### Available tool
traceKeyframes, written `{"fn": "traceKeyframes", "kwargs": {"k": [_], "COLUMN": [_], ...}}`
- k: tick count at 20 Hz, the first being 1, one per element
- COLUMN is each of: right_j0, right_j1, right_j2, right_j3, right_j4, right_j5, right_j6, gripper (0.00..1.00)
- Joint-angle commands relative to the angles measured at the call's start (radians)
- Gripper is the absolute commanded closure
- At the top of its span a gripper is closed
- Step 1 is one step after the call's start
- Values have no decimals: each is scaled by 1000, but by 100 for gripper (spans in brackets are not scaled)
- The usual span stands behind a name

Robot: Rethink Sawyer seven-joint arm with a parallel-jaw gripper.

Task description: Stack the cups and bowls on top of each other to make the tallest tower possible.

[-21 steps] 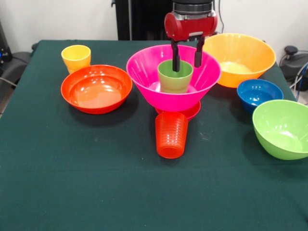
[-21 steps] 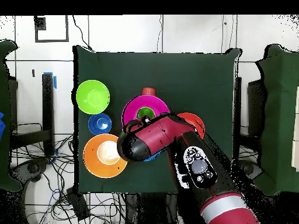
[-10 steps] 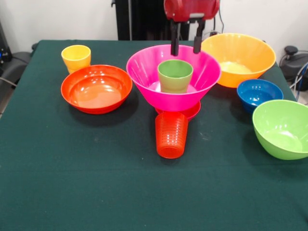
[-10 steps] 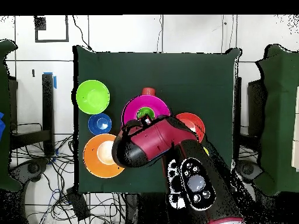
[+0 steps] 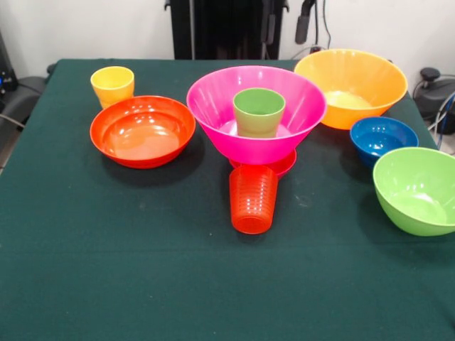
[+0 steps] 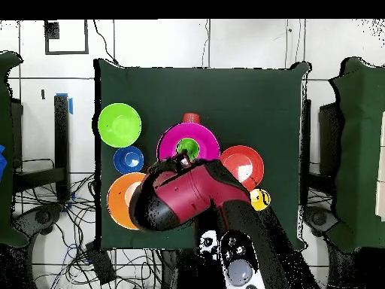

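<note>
From my feed, the light green cup [image 5: 259, 111] stands upright inside the large pink bowl [image 5: 213, 106], which sits on a small magenta bowl [image 5: 284, 166] at mid-bench [image 5: 142, 270]. The ribbed orange-red cup [image 5: 253, 199] is just in front of that tower. The yellow cup [image 5: 112, 85] is beside the red-orange bowl [image 5: 142, 131]. Overhead, the arm [image 6: 188, 197] covers the hand; it is open.

Red and black arm [image 6: 197, 197] reaching in from the base side, raised high, fingers hidden beneath its head
</note>
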Motion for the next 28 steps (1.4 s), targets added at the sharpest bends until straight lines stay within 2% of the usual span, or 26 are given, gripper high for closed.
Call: {"fn": "traceKeyframes", "kwargs": {"k": [1, 7, 12, 16, 19, 23, 28], "right_j0": [41, 52, 88, 113, 101, 127, 157], "right_j1": [-24, -37, -32, -33, 7, 54, 51], "right_j2": [-34, -38, -76, -100, -77, -112, -173], "right_j3": [142, 172, 180, 202, 223, 221, 220], "right_j4": [32, 53, 13, 7, 20, -7, -5], "right_j5": [51, 40, 8, -25, -64, -113, -148], "right_j6": [73, 74, 103, 124, 96, 126, 158], "gripper": [0, 0, 0, 0, 0, 0, 0]}}
